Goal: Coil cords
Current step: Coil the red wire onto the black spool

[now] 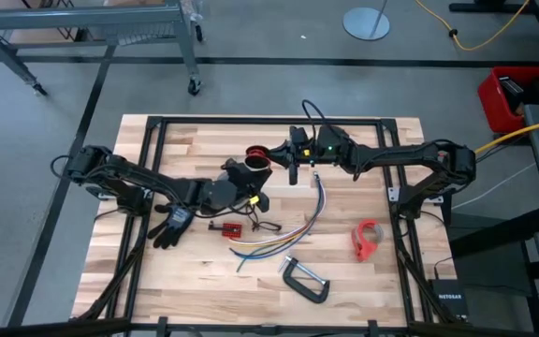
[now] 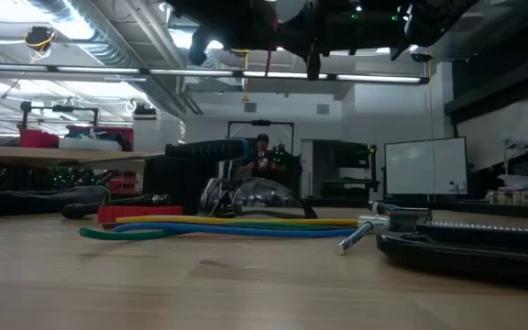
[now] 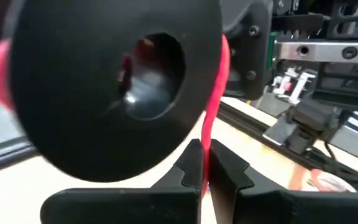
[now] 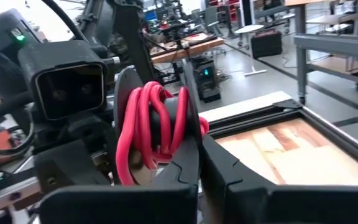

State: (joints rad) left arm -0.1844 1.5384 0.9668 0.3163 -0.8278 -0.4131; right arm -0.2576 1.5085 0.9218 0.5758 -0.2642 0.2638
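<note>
A black spool (image 1: 258, 157) wound with red cord (image 4: 145, 124) hangs over the middle of the table between both arms. My left gripper (image 3: 205, 168) comes from the left (image 1: 247, 174), shut just below the spool's near flange (image 3: 104, 81). My right gripper (image 4: 199, 162) comes from the right (image 1: 277, 159), shut at the spool's edge. A bundle of yellow, blue, green and purple wires (image 1: 284, 234) lies loose on the table in front, also in the low view (image 2: 236, 225). A thin black wire (image 1: 266, 225) lies beside it. My left gripper pinches a single strand of the red cord (image 3: 206, 134) between its two fingers, where it comes off the flange's rim. The strand runs straight from the spool into the fingers. My right gripper closes on the rim of one black flange (image 4: 190, 134), beside the wound red cord; the fingers lie about level, coming from the table's right. The spool is clear of the table.
On the table lie a black glove (image 1: 170, 225), a small red board (image 1: 225, 227), a red tape dispenser (image 1: 367, 240) and a metal C-clamp (image 1: 305, 279). A black frame (image 1: 153, 140) runs round the tabletop. A thick yellow cable (image 1: 522, 136) hangs at the right.
</note>
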